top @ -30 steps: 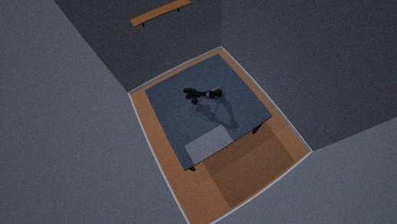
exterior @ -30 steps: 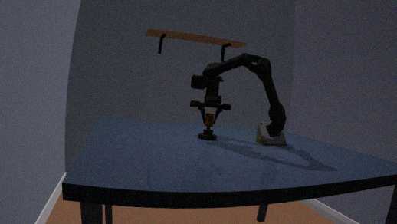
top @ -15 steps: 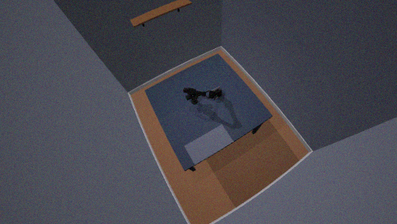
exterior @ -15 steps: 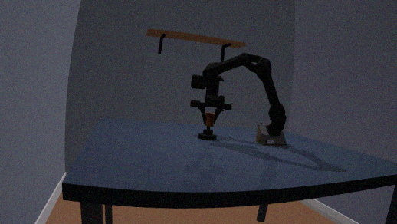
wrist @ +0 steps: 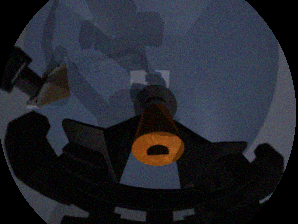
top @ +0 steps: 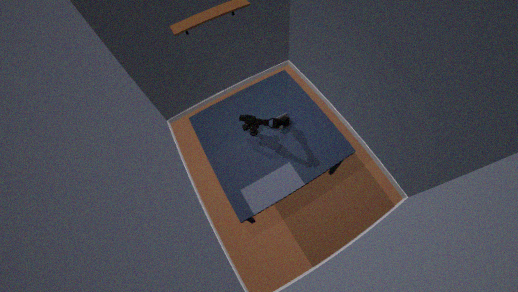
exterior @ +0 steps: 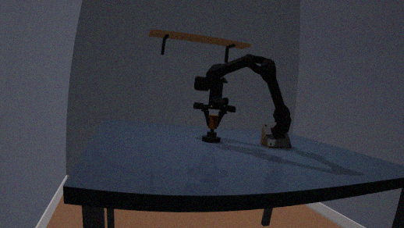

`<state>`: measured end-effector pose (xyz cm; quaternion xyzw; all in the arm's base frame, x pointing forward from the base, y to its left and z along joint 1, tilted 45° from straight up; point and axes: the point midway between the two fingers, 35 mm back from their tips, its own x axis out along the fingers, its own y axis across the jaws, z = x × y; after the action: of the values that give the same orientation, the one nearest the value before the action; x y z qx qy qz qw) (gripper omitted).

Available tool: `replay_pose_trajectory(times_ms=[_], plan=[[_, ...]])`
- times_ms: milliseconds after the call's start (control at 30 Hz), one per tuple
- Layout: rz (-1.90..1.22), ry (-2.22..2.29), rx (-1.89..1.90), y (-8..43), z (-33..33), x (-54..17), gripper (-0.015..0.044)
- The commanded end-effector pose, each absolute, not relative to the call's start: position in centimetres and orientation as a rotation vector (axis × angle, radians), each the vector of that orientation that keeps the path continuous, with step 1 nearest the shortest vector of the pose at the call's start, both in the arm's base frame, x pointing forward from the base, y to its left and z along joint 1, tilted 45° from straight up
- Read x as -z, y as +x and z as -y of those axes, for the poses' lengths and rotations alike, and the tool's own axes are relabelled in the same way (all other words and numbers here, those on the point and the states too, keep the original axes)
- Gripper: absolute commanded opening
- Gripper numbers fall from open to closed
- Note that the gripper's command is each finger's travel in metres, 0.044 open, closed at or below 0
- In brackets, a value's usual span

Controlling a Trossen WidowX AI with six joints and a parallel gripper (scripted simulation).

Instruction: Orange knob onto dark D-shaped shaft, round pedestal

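While the arm (top: pixel 270 122) (exterior: pixel 278 91) bends over the worktop (top: pixel 227 135) (exterior: pixel 156 172), the end effector (exterior: pixel 213 124) (wrist: pixel 156 131) points downward and holds the knob (exterior: pixel 213 121) (wrist: pixel 135 147) between its two fingers. The knob is upright and stands above the pedestal (exterior: pixel 210 139) (wrist: pixel 171 104), not down on it. In the wrist view, the hole of the knob has a D shape, and its flat side lies toward the lower edge. Whether the knob touches the shaft, one cannot tell.
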<state>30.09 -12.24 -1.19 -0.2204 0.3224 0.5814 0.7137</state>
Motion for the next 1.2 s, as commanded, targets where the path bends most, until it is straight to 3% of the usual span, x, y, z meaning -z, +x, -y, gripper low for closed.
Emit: replay_pose_trajectory(times_ms=[0, 1167], plan=[[-0.710, -0.493, -1.288, 30.13, 12.21, 1.23, 0.0000], [-0.578, -0.662, -1.370, 30.15, 12.28, 1.23, 0.0000]])
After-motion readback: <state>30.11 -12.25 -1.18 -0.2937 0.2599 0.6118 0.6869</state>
